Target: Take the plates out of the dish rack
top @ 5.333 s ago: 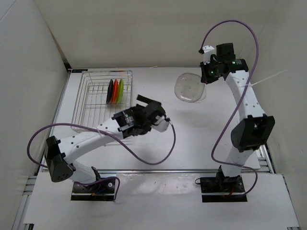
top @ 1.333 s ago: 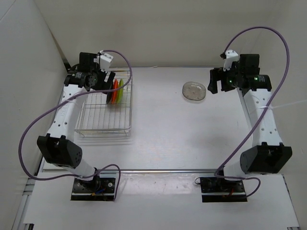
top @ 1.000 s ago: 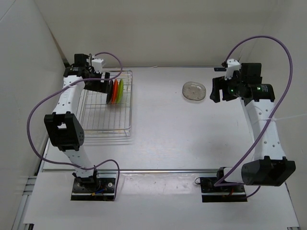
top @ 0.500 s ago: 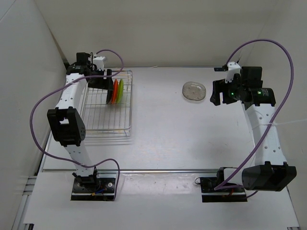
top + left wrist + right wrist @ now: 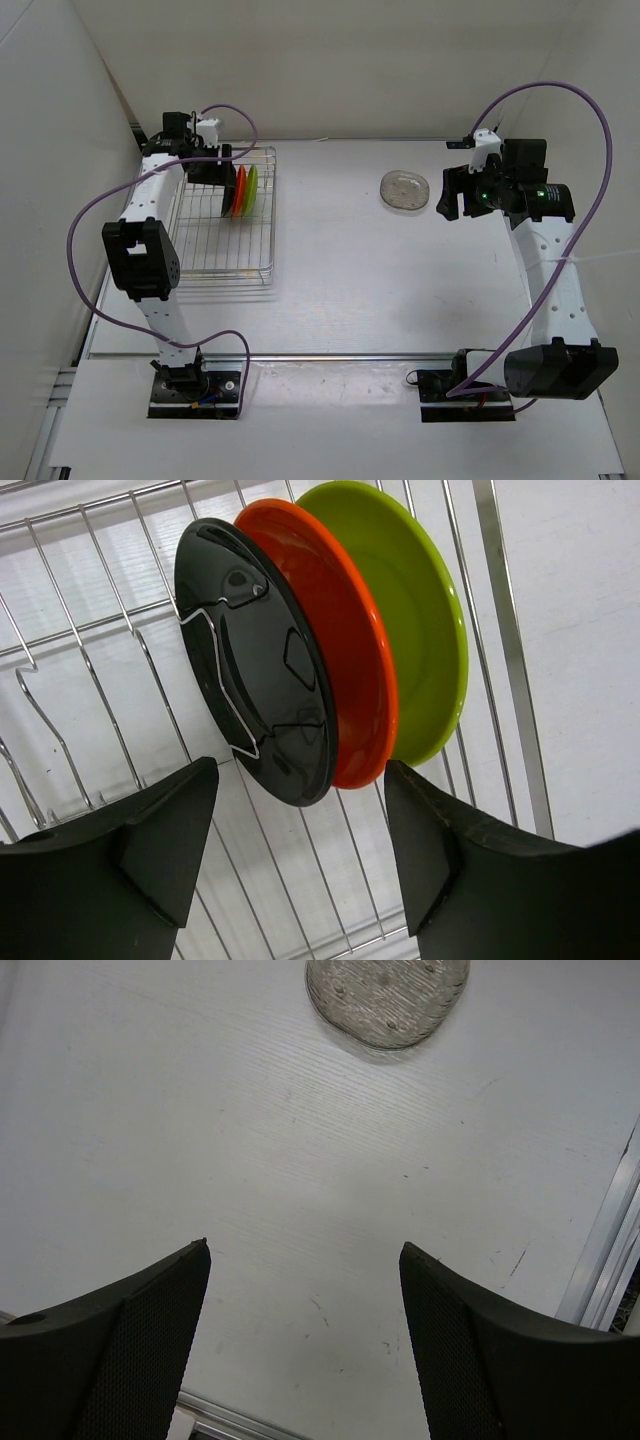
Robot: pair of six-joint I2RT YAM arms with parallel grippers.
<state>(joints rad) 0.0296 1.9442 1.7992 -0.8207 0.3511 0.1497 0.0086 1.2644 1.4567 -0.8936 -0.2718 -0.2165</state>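
Three plates stand on edge in the dish rack: a black plate, a red-orange plate and a lime green plate. My left gripper is open at their near edge. The rims of the black and red-orange plates reach in between its fingertips, with gaps on both sides. From above, the left gripper sits at the rack's back, just left of the black plate. A clear glassy plate lies flat on the table. My right gripper hangs open to its right, holding nothing.
In the left wrist view the rack's wire side runs just right of the green plate. A wire prong crosses the black plate's face. The right wrist view shows the clear plate ahead and the table's metal edge at right.
Since the oldest frame the right gripper has let go of the clear plate on the table and backed off right. The left arm has swung down to the rack and settled at the black plate.
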